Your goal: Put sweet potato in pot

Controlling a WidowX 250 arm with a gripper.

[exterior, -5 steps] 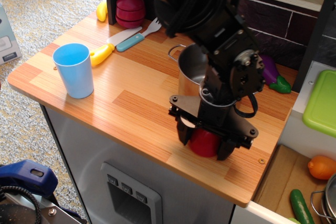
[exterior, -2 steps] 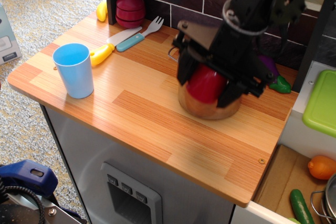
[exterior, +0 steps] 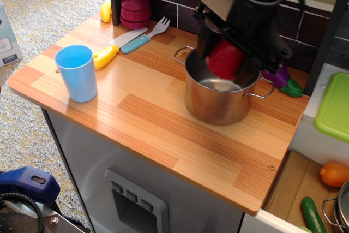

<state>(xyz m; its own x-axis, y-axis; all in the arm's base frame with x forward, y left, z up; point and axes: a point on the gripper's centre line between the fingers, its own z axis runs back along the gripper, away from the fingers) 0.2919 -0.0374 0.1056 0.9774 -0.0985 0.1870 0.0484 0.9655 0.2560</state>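
The sweet potato [exterior: 224,59] is a glossy red dome-shaped toy. My black gripper [exterior: 226,60] is shut on it and holds it tilted just above the open mouth of the pot. The pot [exterior: 220,98] is a shiny steel cylinder with two wire loop handles, standing on the wooden counter right of centre. Its inside looks empty. The arm comes down from the top right and hides the pot's far rim.
A light blue cup [exterior: 78,73] stands at the left. A yellow-handled knife [exterior: 113,49], a teal fork [exterior: 144,37] and a dark red radish [exterior: 135,10] lie at the back left. A purple eggplant [exterior: 282,77] lies behind the pot. A green lid [exterior: 335,107] is at the right.
The gripper lifted the sweet potato off the counter's front, carried it back and up, and now holds it over the pot's opening rather than in front of the pot.
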